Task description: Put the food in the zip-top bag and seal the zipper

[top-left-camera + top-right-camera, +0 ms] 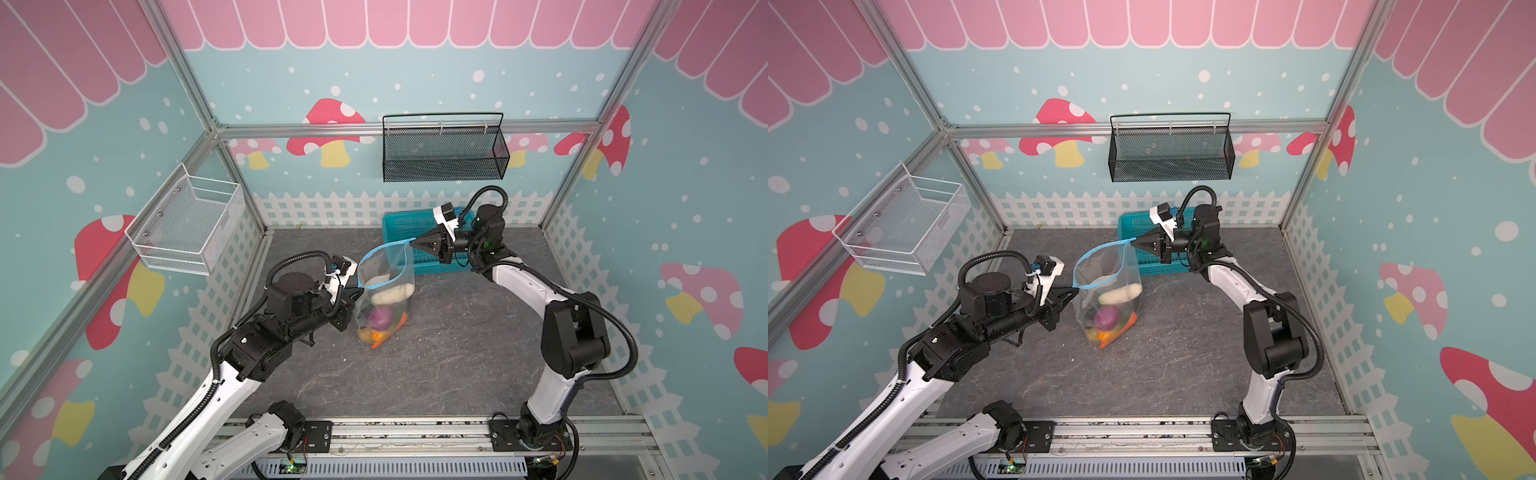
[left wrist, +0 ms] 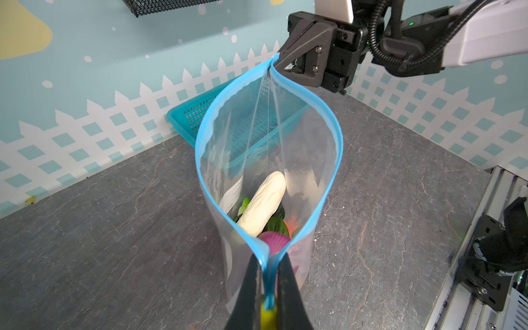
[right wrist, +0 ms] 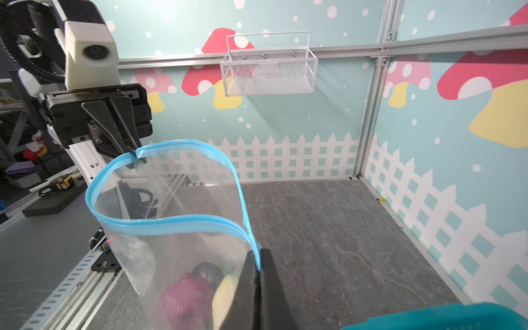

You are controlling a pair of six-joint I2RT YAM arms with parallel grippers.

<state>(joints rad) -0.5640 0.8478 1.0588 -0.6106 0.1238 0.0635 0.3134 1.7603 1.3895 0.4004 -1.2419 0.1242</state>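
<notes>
Bag status: zip-top bag (image 1: 365,307) hangs mouth-up over the counter (image 1: 457,353), left of centre, with food (image 1: 1106,318) heaped at its bottom. Left gripper (image 2: 270,264) is clenched on the zipper (image 2: 338,137) end at the yellow slider (image 2: 268,315); right gripper (image 3: 259,257) is clenched on the opposite end.

Likely risk: the thin strip slips under load and food spills through the gaping mouth.

Teal basket (image 1: 397,226) sits just behind the right gripper. Open room lies toward the counter's front edge.

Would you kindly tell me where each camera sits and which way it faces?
Both top views: high above the arms' bases, looking down at the grey table; both arms and the clear plastic zip-top bag show.
Left wrist: behind the left gripper, facing along the open light-blue zipper to the right gripper and teal lattice basket.
Right wrist: behind the right gripper, facing the left gripper and white mesh wall basket.
Shared: both wrist views show the bag mouth.
</notes>
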